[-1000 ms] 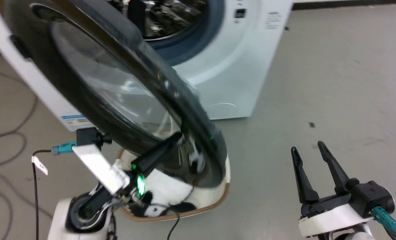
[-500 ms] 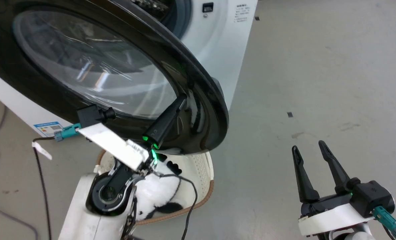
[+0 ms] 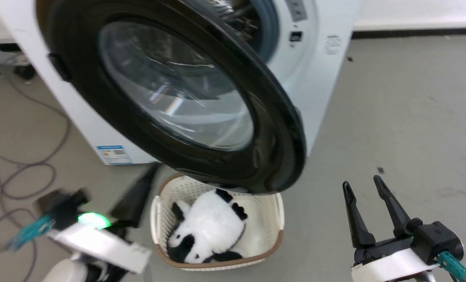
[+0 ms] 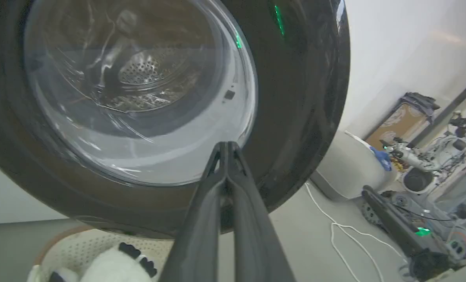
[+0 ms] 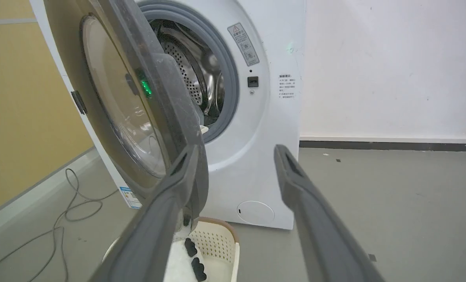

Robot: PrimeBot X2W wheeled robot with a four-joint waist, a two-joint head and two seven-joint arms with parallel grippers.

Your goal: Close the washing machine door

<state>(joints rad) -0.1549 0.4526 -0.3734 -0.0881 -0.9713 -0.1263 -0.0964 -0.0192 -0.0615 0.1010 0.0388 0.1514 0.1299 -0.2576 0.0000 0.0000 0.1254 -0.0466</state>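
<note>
The washing machine door (image 3: pixel 178 90), black with a bulging glass window, stands ajar at an angle to the white washing machine (image 3: pixel 323 78). Past its edge I see the steel drum (image 5: pixel 193 78) and the grey gasket (image 5: pixel 229 82). My left gripper (image 3: pixel 150 174) is blurred at the lower left, below the door's bottom rim and apart from it. In the left wrist view its fingers (image 4: pixel 225 145) are pressed together, shut on nothing, pointing at the door (image 4: pixel 295 98). My right gripper (image 3: pixel 361 182) stands open over the floor at the lower right, away from the door (image 5: pixel 138 98).
A cream basket (image 3: pixel 278 219) holding a panda plush (image 3: pixel 213 231) sits on the floor under the door. Cables (image 3: pixel 21 172) trail at the left. The machine front carries a blue label (image 3: pixel 113 154) and a round flap (image 5: pixel 255 212). Equipment clutter (image 4: pixel 413 168) lies off to one side.
The head camera has shifted. My left gripper, which lay against the door's lower outer face, has moved left, off the door. The right gripper has stayed put.
</note>
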